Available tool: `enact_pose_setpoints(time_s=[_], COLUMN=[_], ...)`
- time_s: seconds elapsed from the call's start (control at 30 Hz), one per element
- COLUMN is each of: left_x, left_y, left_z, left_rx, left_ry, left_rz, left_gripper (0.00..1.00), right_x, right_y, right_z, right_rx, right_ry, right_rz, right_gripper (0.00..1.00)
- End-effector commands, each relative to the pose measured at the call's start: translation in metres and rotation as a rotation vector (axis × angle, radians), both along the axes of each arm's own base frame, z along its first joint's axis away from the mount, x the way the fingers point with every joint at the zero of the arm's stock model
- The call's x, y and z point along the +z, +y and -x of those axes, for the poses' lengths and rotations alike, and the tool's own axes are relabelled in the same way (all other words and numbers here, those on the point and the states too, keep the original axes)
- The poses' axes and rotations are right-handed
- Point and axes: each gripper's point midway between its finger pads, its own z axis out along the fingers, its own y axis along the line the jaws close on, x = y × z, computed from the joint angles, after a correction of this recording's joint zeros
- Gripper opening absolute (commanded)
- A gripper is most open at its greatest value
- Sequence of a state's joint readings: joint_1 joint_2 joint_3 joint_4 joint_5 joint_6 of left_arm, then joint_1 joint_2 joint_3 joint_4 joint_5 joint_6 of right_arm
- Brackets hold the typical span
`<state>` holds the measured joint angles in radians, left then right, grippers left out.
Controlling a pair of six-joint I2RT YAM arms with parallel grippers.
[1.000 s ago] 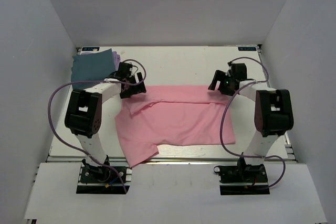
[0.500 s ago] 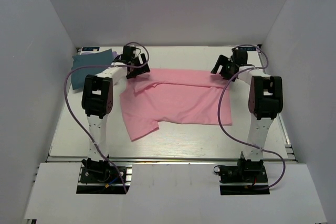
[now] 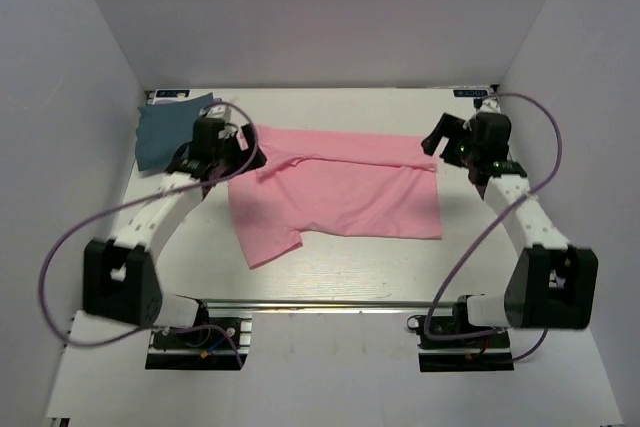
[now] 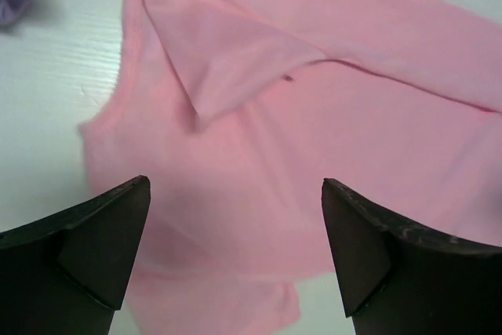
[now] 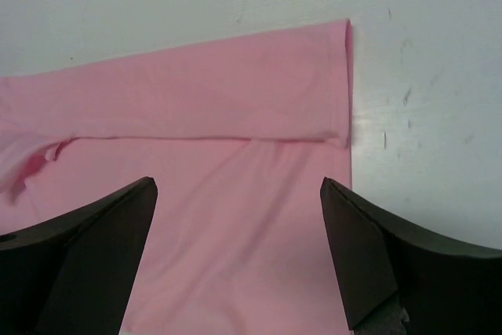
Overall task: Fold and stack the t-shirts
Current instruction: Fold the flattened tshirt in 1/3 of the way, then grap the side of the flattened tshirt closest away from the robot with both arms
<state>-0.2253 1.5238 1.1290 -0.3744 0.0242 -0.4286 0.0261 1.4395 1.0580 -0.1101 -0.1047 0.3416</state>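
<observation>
Pink t-shirt (image 3: 340,197), soft and creased, far edge folded over; bare white worktop (image 3: 330,272) along its near edge. My left claw (image 4: 235,184) and right claw (image 5: 238,182) gape apart, seemingly empty.

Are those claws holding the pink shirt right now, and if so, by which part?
Nothing is held. The left gripper and the right gripper both hang open over the pink shirt, with no cloth between their fingers.

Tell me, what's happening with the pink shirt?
Left fingers open, empty. Right fingers open, empty. Pink t-shirt spread flat, far edge folded over. Nothing blocking.
</observation>
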Motion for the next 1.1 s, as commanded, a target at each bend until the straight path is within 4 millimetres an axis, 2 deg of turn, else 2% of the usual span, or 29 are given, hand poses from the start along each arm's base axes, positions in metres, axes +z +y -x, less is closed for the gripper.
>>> enact_pose_setpoints(time_s=[0.0, 0.03, 0.07, 0.1, 0.13, 0.17, 0.2, 0.23, 0.27, 0.33, 0.37, 0.47, 0.5, 0.53, 0.6, 0.8, 0.83, 0.87, 0.9, 0.93, 0.97, 1.07], left_x=[-0.024, -0.013, -0.016, -0.034, -0.034, -0.039, -0.054, -0.059, -0.066, -0.078, -0.090, -0.108, -0.111, -0.112, -0.124, -0.141, -0.142, -0.142, -0.141, -0.137, -0.137, -0.126], left_y=[-0.002, -0.007, -0.012, -0.012, -0.010, -0.008, -0.007, -0.002, 0.001, 0.008, 0.011, 0.013, 0.009, 0.007, 0.006, 0.001, -0.002, -0.004, -0.006, -0.011, -0.011, -0.012], left_z=[0.067, 0.082, 0.093, 0.113, 0.122, 0.130, 0.148, 0.155, 0.166, 0.184, 0.195, 0.221, 0.227, 0.228, 0.237, 0.238, 0.236, 0.239, 0.236, 0.233, 0.233, 0.225], left_rx=[0.016, -0.008, -0.034, -0.038, -0.029, -0.027, -0.023, 0.006, 0.009, 0.031, 0.034, 0.050, 0.037, 0.026, 0.020, -0.003, -0.014, -0.022, -0.029, -0.049, -0.049, -0.050], left_ry=[0.062, 0.035, 0.043, 0.114, 0.125, 0.150, 0.216, 0.239, 0.261, 0.318, 0.346, 0.409, 0.423, 0.416, 0.432, 0.450, 0.444, 0.457, 0.447, 0.432, 0.432, 0.383], left_rz=[0.109, 0.158, 0.171, 0.186, 0.192, 0.186, 0.178, 0.163, 0.146, 0.117, 0.109, 0.117, 0.133, 0.147, 0.154, 0.152, 0.152, 0.159, 0.170, 0.180, 0.180, 0.188], left_gripper=[1.00, 1.00, 1.00, 1.00, 1.00, 1.00, 1.00, 1.00, 1.00, 1.00, 1.00, 1.00, 0.97, 0.90, 0.86, 0.64, 0.50, 0.44, 0.34, 0.12, 0.03, 0.00], right_x=[-0.046, -0.052, -0.055, -0.047, -0.065, -0.050, -0.051, -0.063, -0.053, -0.065, -0.063, -0.078, -0.085, -0.090, -0.105, -0.119, -0.121, -0.120, -0.124, -0.126, -0.128, -0.134], right_y=[-0.012, -0.013, -0.015, -0.016, -0.017, -0.023, -0.024, -0.025, -0.026, -0.028, -0.028, -0.028, -0.026, -0.027, -0.025, -0.019, -0.019, -0.014, -0.014, -0.012, -0.012, -0.010], right_z=[0.058, 0.074, 0.081, 0.089, 0.105, 0.111, 0.116, 0.126, 0.131, 0.141, 0.143, 0.153, 0.156, 0.157, 0.162, 0.165, 0.166, 0.167, 0.169, 0.170, 0.171, 0.171], right_rx=[-0.085, -0.107, -0.127, -0.143, -0.158, -0.198, -0.201, -0.210, -0.218, -0.231, -0.228, -0.227, -0.219, -0.221, -0.210, -0.187, -0.188, -0.161, -0.162, -0.159, -0.159, -0.151], right_ry=[0.112, 0.119, 0.123, 0.093, 0.131, 0.079, 0.077, 0.099, 0.061, 0.078, 0.069, 0.114, 0.142, 0.162, 0.215, 0.262, 0.265, 0.265, 0.276, 0.284, 0.292, 0.298], right_rz=[-0.003, -0.020, -0.022, -0.033, -0.040, -0.038, -0.037, -0.035, -0.043, -0.040, -0.039, -0.030, -0.031, -0.026, -0.026, -0.039, -0.039, -0.056, -0.061, -0.064, -0.065, -0.078], right_gripper=[0.90, 0.90, 0.90, 0.90, 0.90, 0.90, 0.90, 0.90, 0.90, 0.90, 0.90, 0.90, 0.90, 0.90, 0.90, 0.90, 0.90, 0.90, 0.90, 0.90, 0.90, 0.90])
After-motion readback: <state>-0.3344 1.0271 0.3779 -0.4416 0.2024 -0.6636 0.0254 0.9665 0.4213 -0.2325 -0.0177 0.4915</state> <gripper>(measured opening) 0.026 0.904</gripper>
